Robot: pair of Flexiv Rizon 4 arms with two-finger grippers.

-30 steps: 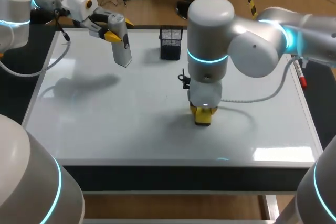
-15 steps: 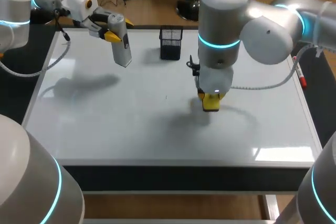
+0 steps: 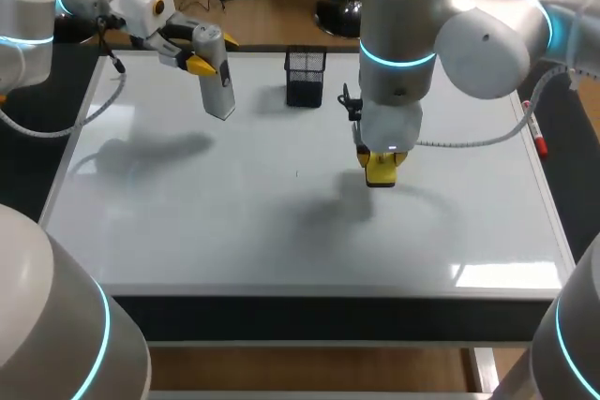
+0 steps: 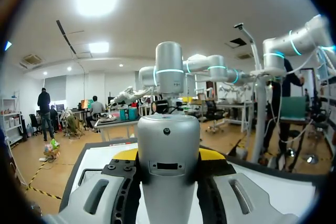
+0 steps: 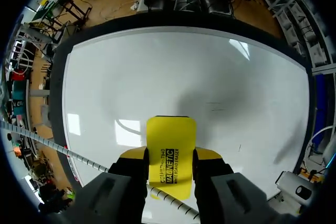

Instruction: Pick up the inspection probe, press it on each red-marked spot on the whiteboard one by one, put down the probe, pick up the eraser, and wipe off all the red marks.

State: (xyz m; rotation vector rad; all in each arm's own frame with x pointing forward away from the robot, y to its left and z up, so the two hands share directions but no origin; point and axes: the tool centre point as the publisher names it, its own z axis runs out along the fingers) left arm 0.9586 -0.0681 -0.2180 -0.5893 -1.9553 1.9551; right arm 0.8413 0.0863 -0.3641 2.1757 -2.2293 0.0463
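Observation:
My left gripper (image 3: 202, 51) hangs over the back left of the whiteboard (image 3: 187, 231), shut on the grey inspection probe (image 3: 218, 84), which points down above the board. In the left wrist view the probe (image 4: 168, 156) fills the gap between the yellow-tipped fingers (image 4: 125, 155) of the left gripper (image 4: 169, 157). My right gripper (image 3: 382, 164) is right of the board's middle, shut on the yellow eraser (image 3: 382, 171). The right wrist view shows the eraser (image 5: 170, 142) clamped in the right gripper (image 5: 170, 156) above the whiteboard (image 5: 184, 66). I see no red marks; only faint thin traces (image 5: 212, 107) remain.
A black mesh pen holder (image 3: 306, 76) stands at the back middle of the board. A red marker (image 3: 537, 134) lies along the right edge. A small dark speck (image 3: 297, 173) sits near the board's centre.
My right arm has carried the eraser from the board's front middle back and to the right, and it has risen off the surface. The left arm and probe have not moved.

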